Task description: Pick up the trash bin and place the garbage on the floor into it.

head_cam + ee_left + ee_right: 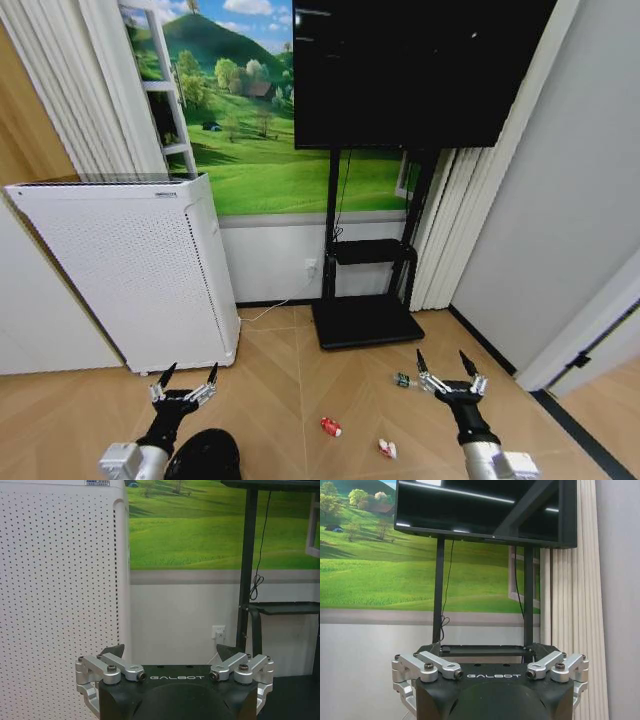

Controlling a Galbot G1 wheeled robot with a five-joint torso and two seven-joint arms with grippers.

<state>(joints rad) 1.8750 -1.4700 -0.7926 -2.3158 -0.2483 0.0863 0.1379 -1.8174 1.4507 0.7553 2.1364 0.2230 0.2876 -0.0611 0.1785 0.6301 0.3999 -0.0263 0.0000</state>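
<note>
Each arm ends in the same build. The left tool (186, 381) and the right tool (447, 364) both carry two slim, dark, pointed fingers (166, 375) mounted on short silver metal links. In the wrist views those links (111, 669) are brushed aluminium bars joined by dark round-headed screws, fixed on either side of a black moulded housing (176, 695) with a rounded top. The word GALBOT (494, 676) is printed in pale letters across the front of the housing. Behind each tool a black ribbed wrist (470, 420) runs into a light grey forearm segment (500, 464).
</note>
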